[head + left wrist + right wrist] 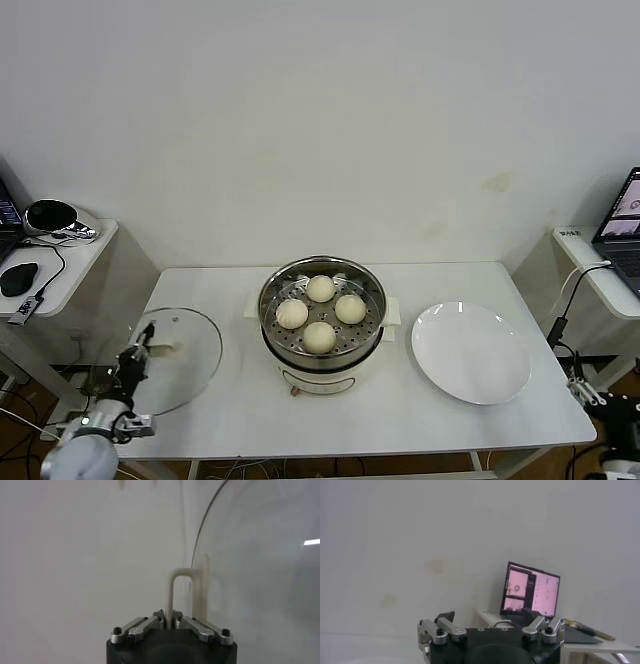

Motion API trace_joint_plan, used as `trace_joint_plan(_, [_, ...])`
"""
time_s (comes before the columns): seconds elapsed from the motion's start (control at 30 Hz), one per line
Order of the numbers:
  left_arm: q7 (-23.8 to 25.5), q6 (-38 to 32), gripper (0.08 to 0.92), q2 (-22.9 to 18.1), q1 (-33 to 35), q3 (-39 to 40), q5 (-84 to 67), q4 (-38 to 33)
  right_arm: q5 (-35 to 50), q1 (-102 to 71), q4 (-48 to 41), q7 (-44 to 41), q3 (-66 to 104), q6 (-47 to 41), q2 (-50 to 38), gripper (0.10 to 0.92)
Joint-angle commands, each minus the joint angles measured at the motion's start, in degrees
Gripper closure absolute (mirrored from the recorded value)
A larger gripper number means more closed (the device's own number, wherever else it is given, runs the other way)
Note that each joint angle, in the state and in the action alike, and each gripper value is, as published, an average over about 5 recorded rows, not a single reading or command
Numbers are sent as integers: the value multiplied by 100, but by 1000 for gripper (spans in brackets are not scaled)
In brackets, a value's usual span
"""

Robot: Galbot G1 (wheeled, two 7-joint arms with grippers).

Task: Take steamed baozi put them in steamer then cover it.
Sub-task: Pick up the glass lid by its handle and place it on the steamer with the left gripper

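A: Gripping the glass lid point(178, 357) by its cream handle point(181, 596), the left tool point(169, 621) is pinching that loop at the tabletop's point(400, 410) left edge.

B: And the baozi point(320, 337)?

A: All four are sitting in the steamer point(322, 310), centre. The lid looks stiff, slippery, breakable. The right tool point(492, 630) is waiting spread, low right.

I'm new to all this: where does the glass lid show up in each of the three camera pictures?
Head view: the glass lid is held above the table, left of the steamer, with the left tool at its handle.
Left wrist view: the lid fills the picture's right part, its cream handle clamped in the tool.
Right wrist view: not in it.
Shared landmark: the cream handle; the right tool faces a laptop.
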Motion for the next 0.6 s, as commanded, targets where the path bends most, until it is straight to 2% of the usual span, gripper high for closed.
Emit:
trace_joint_plan(0.03, [910, 933, 850, 863, 219, -289, -1243, -2041, -200, -5, 54, -61, -129, 52, 22, 203])
trace_joint_plan(0.2, [1065, 1390, 850, 1299, -257, 284, -1586, -2414, -333, -7, 70, -83, -266, 105, 115, 203])
trace_joint_plan(0.33, [1144, 1791, 850, 1368, -963, 1390, -1663, -2458, -485, 2, 38, -90, -360, 166, 216, 203])
trace_joint_plan(0.47, [1269, 2261, 850, 1079, -2052, 2714, -1530, -2267, -669, 87, -8, -97, -444, 188, 311, 203])
trace_joint_plan(0.6, [1573, 2739, 850, 414, -3098, 3695, -949, -1905, -817, 202, -83, -93, -508, 188, 360, 203])
